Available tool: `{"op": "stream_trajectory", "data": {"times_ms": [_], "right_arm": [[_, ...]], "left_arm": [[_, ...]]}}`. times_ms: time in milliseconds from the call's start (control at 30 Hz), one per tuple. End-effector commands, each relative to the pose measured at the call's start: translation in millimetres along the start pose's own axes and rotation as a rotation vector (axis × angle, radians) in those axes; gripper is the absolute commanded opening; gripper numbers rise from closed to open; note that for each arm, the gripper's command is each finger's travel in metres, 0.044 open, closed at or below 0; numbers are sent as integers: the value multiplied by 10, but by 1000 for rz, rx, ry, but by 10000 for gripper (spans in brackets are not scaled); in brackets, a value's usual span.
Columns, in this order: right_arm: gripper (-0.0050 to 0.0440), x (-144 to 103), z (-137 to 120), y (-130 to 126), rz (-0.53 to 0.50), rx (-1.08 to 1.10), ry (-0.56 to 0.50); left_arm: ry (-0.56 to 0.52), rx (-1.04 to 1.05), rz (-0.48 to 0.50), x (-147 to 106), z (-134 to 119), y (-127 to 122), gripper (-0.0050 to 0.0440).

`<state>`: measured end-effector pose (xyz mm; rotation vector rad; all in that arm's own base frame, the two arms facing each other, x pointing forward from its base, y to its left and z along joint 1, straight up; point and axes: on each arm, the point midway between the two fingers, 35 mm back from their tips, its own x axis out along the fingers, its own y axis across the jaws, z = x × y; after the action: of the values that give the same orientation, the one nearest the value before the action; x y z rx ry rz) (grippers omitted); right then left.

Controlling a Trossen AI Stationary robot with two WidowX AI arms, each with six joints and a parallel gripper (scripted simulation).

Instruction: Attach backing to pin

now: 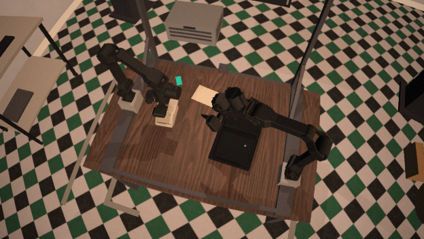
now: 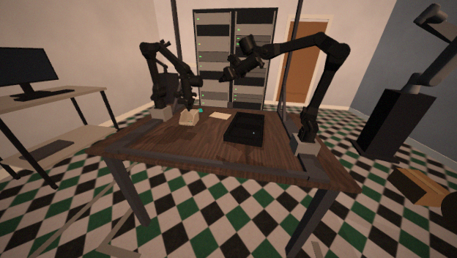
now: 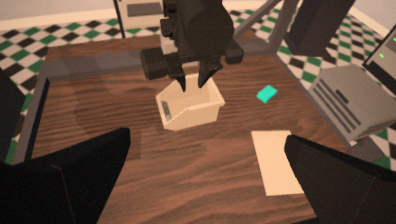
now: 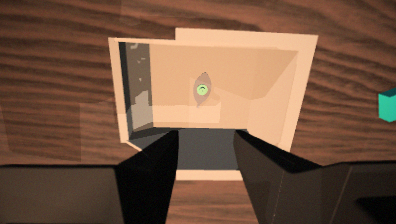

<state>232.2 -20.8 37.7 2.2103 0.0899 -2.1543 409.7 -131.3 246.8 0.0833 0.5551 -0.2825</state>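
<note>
A pale bin (image 1: pixel 172 119) (image 3: pixel 201 118) (image 4: pixel 306 60) stands on the wooden table. In the right wrist view a leaf-shaped greyish pin (image 4: pixel 202 77) lies on its floor, with a small green backing (image 4: pixel 202 90) on top at its middle; how far down the post it sits cannot be told. My right gripper (image 4: pixel 206 137) (image 3: pixel 191 88) is above the bin with its fingers apart and nothing between them, clear of pin and backing. My left gripper (image 3: pixel 209 139) (image 2: pixel 220 80) is wide open and empty, high over the table.
A black tray (image 1: pixel 227 164) (image 2: pixel 242 141) holds a tiny light-blue speck (image 1: pixel 244 145) (image 2: pixel 253 133). A cream sheet (image 1: pixel 204 95) (image 3: pixel 272 165) lies near the back. A teal block (image 1: pixel 179 80) (image 3: pixel 267 93) (image 4: pixel 387 106) lies close to the bin. Frame posts rise at the table's sides.
</note>
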Motion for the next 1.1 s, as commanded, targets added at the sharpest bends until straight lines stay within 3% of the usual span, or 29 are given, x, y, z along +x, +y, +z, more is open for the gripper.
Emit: {"op": "stream_trajectory", "data": {"times_ms": [0, 300, 367, 1067], "right_arm": [[234, -150, -98, 57, 1, -60, 63], [440, -174, 20, 53, 35, -575, 99], [440, -174, 20, 53, 35, -575, 99], [440, -263, 173, 40, 199, -1676, 134]], "left_arm": [[-23, -3, -1, -48, 75, -3, 440], [-23, -3, -1, -48, 75, -3, 440], [-23, -3, -1, -48, 75, -3, 440], [-23, -3, -1, -48, 75, -3, 440]]}}
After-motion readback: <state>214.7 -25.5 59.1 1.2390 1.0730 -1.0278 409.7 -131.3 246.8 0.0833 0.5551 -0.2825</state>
